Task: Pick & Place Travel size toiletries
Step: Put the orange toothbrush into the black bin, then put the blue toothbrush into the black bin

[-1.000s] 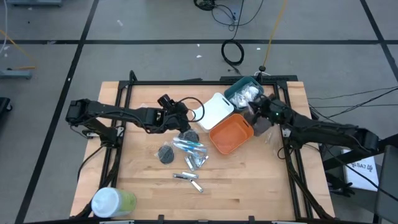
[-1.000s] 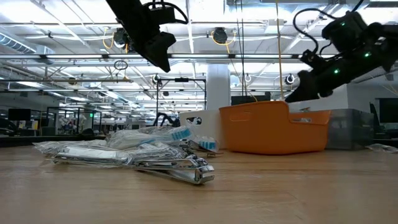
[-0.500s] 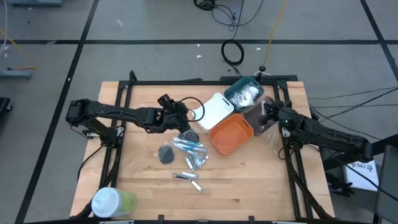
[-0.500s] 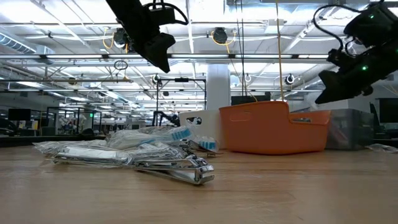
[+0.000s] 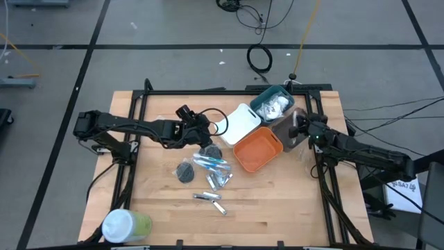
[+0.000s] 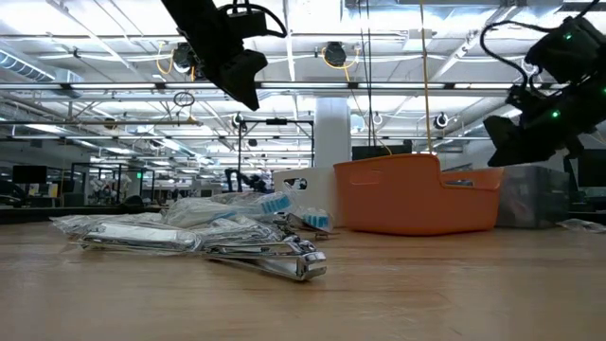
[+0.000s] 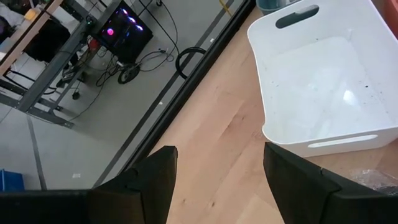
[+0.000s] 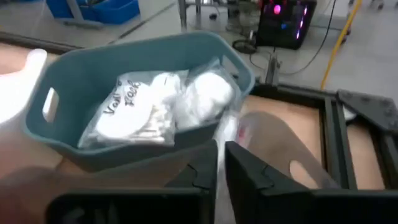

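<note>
The travel size toiletries lie in a heap point(image 5: 210, 165) on the wooden table: clear-wrapped blue-white sticks, a dark grey disc point(image 5: 185, 171) and small silver tubes point(image 5: 209, 198), with silver pieces in front in the low view point(image 6: 270, 258). My left gripper point(image 5: 205, 142) hangs open above the heap's far edge, nothing between its fingers point(image 7: 217, 171). My right gripper point(image 5: 297, 124) is over the dark bin point(image 5: 287, 137), almost shut, with a thin clear wrapper point(image 8: 227, 129) at its fingertips. White packets lie in the teal bin point(image 8: 74, 134). My right gripper pinches the thin clear wrapper point(image 8: 225, 140) between its two fingertips, which stand a narrow slit apart. The wrapper sticks out past the tips above the dark bin point(image 8: 280, 149), clear of it. It is blurred, so what it holds does not show.
A white bin point(image 5: 241, 122) and an orange bin point(image 5: 257, 150) stand between the arms, the teal bin point(image 5: 263, 98) behind them. A large white-and-green cylinder point(image 5: 125, 225) lies at the near left corner. A black frame rail point(image 5: 320, 167) runs along the right side.
My right gripper has drawn back toward the table's right edge, sinking a little and rolling, from beside the teal bin to over the dark bin.
</note>
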Controlling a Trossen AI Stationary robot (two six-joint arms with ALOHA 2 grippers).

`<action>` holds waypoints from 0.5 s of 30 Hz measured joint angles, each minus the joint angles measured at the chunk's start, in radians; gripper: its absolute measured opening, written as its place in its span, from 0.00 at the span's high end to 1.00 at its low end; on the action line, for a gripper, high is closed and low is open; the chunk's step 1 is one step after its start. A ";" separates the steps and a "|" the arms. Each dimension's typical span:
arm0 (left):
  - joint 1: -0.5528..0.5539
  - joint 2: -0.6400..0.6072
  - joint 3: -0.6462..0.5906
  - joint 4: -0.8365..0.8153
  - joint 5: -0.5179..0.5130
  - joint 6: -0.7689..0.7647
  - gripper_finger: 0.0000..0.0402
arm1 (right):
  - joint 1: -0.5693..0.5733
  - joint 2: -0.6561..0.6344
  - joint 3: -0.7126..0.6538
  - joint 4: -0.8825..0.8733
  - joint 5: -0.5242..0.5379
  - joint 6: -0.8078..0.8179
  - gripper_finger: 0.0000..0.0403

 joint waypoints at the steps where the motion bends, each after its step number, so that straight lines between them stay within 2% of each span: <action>1: 0.000 0.000 0.000 -0.001 0.001 0.000 0.42 | 0.000 0.001 -0.004 0.020 -0.003 -0.007 0.90; 9: 0.000 0.000 0.000 -0.001 0.025 -0.003 0.42 | 0.004 -0.001 -0.012 0.174 -0.010 -0.101 0.60; 11: 0.000 0.000 0.000 0.000 0.032 -0.003 0.42 | 0.004 -0.001 -0.013 0.248 -0.053 -0.145 0.53; 15: 0.001 0.000 0.000 -0.001 0.115 0.005 0.42 | 0.004 0.000 -0.013 0.463 -0.250 -0.259 0.45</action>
